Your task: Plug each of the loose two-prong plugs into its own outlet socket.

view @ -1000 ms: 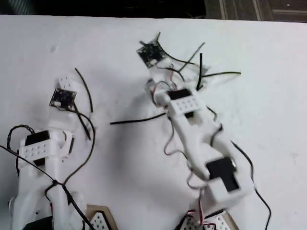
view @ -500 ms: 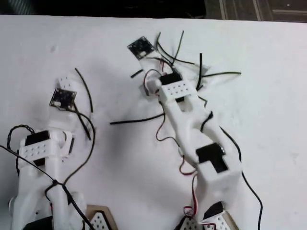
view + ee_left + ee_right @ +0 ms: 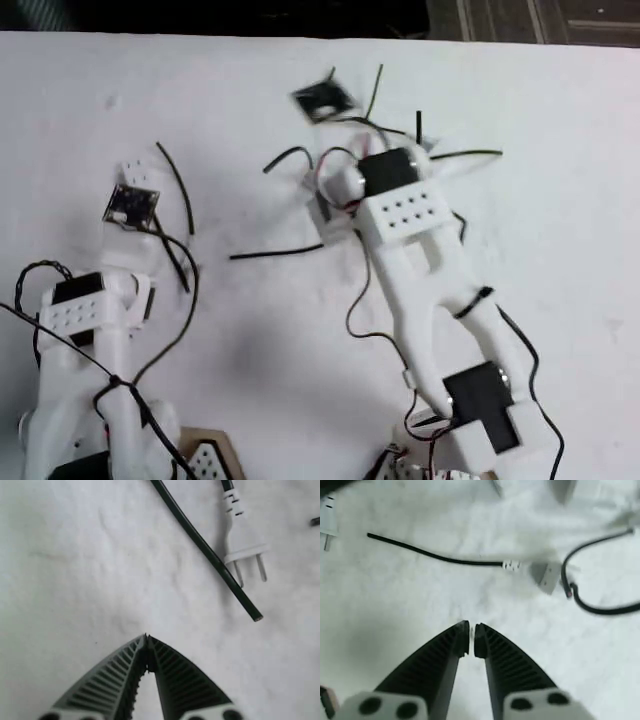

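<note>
A white two-prong plug [image 3: 243,540] on a black cord lies flat on the white table, prongs pointing back toward my left gripper [image 3: 146,645]. That gripper is shut and empty, a short way off from the plug. A second black cord [image 3: 200,542] runs beside the plug and ends in a bare tip. My right gripper [image 3: 471,632] is shut on nothing above the table. Ahead of it lies a blurred pale plug [image 3: 545,576] on its black cord [image 3: 435,555]. Another white plug [image 3: 327,520] sits at the picture's edge. The left arm [image 3: 85,305] is near the front left, the right arm [image 3: 400,210] mid-table.
Several loose black cords [image 3: 290,250] are scattered over the white table [image 3: 560,100], most of them around the right arm's wrist. A looped black cord [image 3: 600,607] lies close beside the right gripper. The table's far left and far right are bare.
The right arm has swung and stretched, its wrist shifting left then back right. Cords near it have been pushed about. The left arm has not moved.
</note>
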Action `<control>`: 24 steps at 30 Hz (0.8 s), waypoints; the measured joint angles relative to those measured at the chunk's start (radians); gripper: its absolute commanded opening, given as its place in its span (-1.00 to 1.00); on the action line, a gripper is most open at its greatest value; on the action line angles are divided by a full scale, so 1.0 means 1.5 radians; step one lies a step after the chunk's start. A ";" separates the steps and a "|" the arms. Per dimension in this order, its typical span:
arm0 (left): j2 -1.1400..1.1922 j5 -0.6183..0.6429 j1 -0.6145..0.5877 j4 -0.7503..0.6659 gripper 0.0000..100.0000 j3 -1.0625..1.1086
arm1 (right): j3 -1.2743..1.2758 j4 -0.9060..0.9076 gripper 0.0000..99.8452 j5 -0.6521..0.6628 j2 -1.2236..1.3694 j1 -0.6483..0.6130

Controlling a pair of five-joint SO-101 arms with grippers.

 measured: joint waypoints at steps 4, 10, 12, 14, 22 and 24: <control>0.000 0.000 0.000 0.000 -0.91 0.000 | 0.032 0.061 -0.96 -0.033 -0.019 0.000; 0.000 0.000 -0.008 0.097 -0.74 -0.083 | 0.158 0.010 -0.96 -0.037 -0.071 0.007; 0.000 0.000 -0.011 0.152 -0.74 -0.141 | 0.211 -0.027 -0.96 -0.037 -0.100 0.005; 0.000 0.000 -0.011 0.204 -0.74 -0.202 | 0.266 -0.062 -0.96 -0.037 -0.143 0.005; 0.003 0.000 0.047 0.301 -0.74 -0.366 | 0.493 -0.204 -0.97 -0.037 -0.344 0.043; 0.025 0.000 0.068 0.309 -0.74 -0.389 | 0.530 -0.232 -0.97 -0.037 -0.389 0.073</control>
